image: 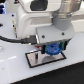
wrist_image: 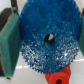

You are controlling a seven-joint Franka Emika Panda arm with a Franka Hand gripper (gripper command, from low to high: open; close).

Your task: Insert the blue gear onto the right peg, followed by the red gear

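A: Above the base plate [image: 46, 59] on the white bench [image: 15, 70], where is the blue gear [image: 52, 49]?

B: Between the fingers [wrist_image: 9, 40] of the gripper [image: 52, 50]. In the wrist view the blue gear [wrist_image: 49, 39] fills most of the picture, its toothed rim pressed against a green finger pad on one side, with the other pad just showing at the opposite edge. So the fingers are pinching the blue gear.

A: And the red gear [wrist_image: 59, 78]?

B: In the wrist view it peeks out just beyond the blue gear's rim, partly cut off by the frame edge.

A: Is the blue gear on the right peg?

B: I cannot tell. The gear and gripper hide the right peg; in the exterior view the gear sits low over the plate's end toward the exterior view's right.
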